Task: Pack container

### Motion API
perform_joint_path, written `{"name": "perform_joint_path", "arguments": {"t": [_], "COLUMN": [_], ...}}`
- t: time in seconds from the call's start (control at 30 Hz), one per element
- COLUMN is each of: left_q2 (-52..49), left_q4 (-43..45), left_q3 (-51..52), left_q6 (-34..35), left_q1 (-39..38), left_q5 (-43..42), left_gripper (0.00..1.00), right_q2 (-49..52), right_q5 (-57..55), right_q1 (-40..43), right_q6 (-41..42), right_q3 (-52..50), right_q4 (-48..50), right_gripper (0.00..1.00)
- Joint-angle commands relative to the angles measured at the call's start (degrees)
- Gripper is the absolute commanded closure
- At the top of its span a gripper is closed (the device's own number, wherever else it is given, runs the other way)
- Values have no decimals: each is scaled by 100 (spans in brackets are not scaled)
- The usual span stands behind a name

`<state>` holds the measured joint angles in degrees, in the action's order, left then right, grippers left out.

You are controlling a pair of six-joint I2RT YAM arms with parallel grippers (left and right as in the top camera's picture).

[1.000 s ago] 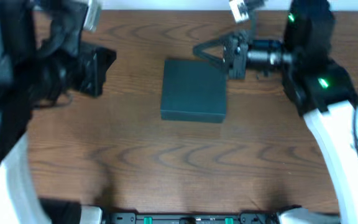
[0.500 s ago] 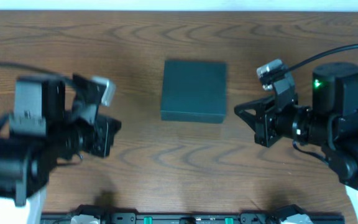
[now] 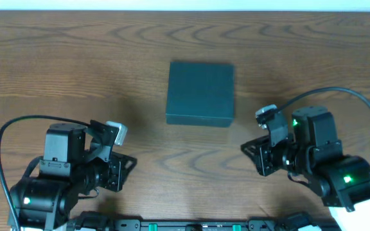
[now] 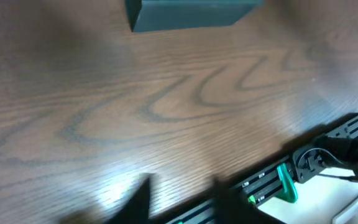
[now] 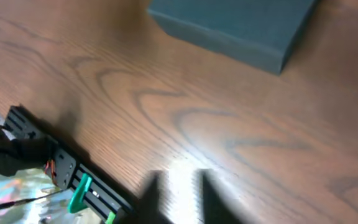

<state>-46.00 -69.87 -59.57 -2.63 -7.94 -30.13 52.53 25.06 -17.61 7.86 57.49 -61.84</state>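
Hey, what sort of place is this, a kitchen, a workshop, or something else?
Probably a robotics lab bench, not a home: a left arm and a right arm sit at a wood-grain table bearing one closed dark box, and a black rail with green clips runs along its near edge.

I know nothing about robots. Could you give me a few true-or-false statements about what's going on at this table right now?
1. The container has its lid shut. True.
2. The left gripper is holding the container. False: it holds nothing and sits well apart from it.
3. The right gripper is empty, over the table. True.
4. Snack packets lie beside the container. False: none show in any view.
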Motion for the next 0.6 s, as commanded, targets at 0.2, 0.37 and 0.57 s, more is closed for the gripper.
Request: {"name": "perform_joint_path", "arguments": {"t": [0.2, 0.37, 0.57], "left_q2": [20, 17, 20], "left_q4": [92, 92, 94], "left_q3": [-2, -2, -2], "left_q6": [306, 306, 306], "left_q1": [0, 0, 0], "left_q5": [-76, -76, -76], "left_gripper": [5, 5, 5], "right_q2": [103, 175, 186], "right_q5": [-24, -24, -24], "right_q1": [-31, -31, -31], "right_q6": [302, 302, 302], "right_q3": [-293, -293, -293], "right_q4": [-90, -90, -90], "right_gripper": [1, 1, 1]}}
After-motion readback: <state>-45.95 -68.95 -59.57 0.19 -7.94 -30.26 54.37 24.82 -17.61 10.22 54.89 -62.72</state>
